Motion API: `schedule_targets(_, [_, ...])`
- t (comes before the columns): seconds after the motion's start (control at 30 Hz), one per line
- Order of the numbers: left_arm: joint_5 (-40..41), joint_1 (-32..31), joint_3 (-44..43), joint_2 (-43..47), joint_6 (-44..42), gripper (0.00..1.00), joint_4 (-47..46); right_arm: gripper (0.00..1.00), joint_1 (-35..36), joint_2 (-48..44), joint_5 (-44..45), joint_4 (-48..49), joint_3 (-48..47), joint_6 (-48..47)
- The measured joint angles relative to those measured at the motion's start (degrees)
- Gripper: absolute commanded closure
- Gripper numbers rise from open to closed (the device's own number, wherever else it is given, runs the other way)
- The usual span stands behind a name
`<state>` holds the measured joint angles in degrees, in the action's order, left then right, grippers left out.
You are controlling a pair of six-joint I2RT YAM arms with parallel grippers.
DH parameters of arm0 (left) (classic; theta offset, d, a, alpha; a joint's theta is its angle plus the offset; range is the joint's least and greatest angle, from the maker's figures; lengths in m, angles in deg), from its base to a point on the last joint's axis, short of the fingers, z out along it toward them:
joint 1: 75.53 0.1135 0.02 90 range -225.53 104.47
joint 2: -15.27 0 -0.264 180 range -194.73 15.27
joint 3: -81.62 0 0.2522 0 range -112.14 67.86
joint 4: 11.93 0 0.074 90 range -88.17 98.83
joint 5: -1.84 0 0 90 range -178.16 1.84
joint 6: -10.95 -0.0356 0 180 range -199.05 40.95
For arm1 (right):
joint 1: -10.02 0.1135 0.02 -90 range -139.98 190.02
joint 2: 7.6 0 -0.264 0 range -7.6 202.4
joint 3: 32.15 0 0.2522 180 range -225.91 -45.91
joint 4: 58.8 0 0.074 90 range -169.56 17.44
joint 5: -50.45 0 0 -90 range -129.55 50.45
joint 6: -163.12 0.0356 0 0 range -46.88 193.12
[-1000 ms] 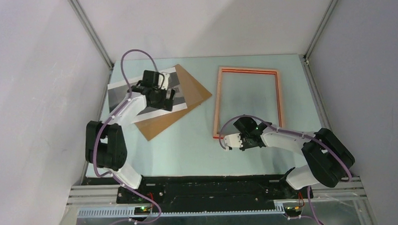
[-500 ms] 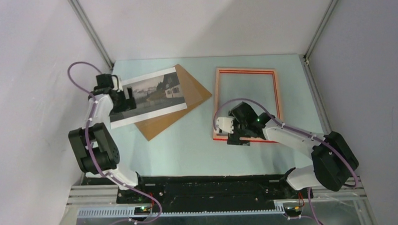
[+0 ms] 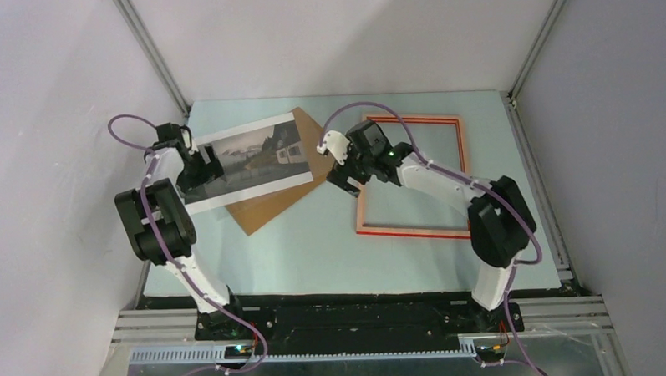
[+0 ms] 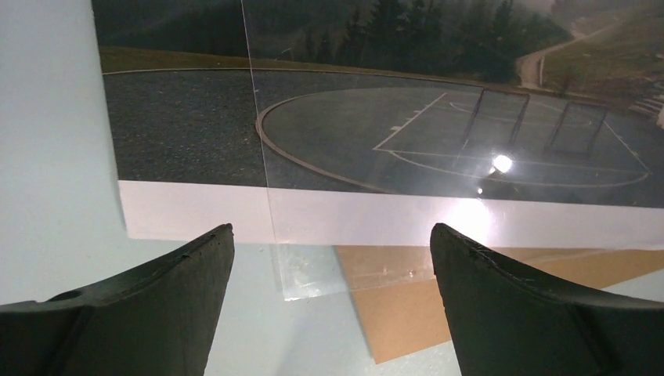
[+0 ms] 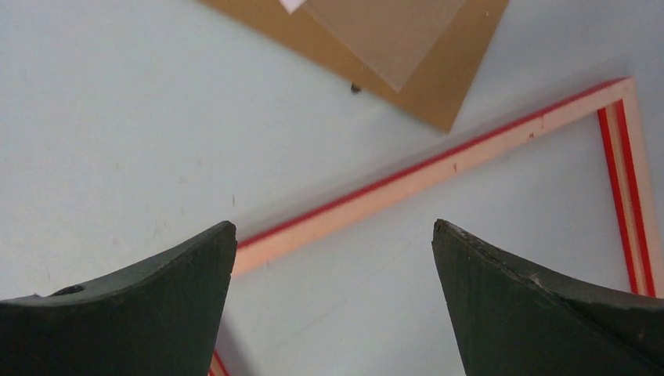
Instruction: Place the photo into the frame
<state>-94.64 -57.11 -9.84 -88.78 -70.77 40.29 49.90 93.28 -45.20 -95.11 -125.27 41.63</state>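
The photo, a grey landscape print with white margins, lies at the far left on top of a brown backing board. My left gripper is open at the photo's left end. In the left wrist view its fingertips stand apart just short of the photo's white margin, holding nothing. The frame, red and pale wood, lies flat to the right. My right gripper hovers open over the frame's left bar near its middle. The right wrist view shows that bar between my spread fingers.
The brown backing board sticks out from under the photo toward the frame, and its corner lies close to the frame's bar. A clear sheet corner pokes out past the photo's margin. White walls enclose the table on three sides.
My right gripper opened off the frame's near-left corner and swung up to the frame's left bar. My left gripper moved from above the photo to its left end.
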Motion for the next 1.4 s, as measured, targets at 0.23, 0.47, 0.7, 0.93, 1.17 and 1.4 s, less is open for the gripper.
schedule_targets(0.23, [0.0,0.4,-1.6,-2.6,2.3,0.01,0.2,0.01,-1.8,14.0,-4.4,-0.3,-16.2,8.7])
schedule_targets(0.47, [-0.2,1.3,-1.8,-3.2,2.4,0.02,0.2,0.0,-5.6,27.1,-9.8,-1.9,-33.2,20.2])
schedule_targets(0.7, [-1.1,1.3,-1.4,-3.8,2.9,0.02,0.2,0.04,-9.1,38.1,-15.5,-5.6,-46.5,32.2])
schedule_targets(0.93, [-0.5,1.3,-0.5,-3.5,2.8,0.02,0.3,0.04,-12.2,42.8,-20.7,-7.3,-49.2,40.8])
schedule_targets(1.17, [1.3,1.4,-0.5,-3.3,2.7,0.02,0.2,0.04,-13.1,45.0,-23.9,-8.2,-51.9,46.1])
schedule_targets(1.4, [1.3,1.4,-0.7,-3.3,1.6,0.01,0.3,0.04,-12.9,47.3,-26.0,-8.4,-55.3,48.7])
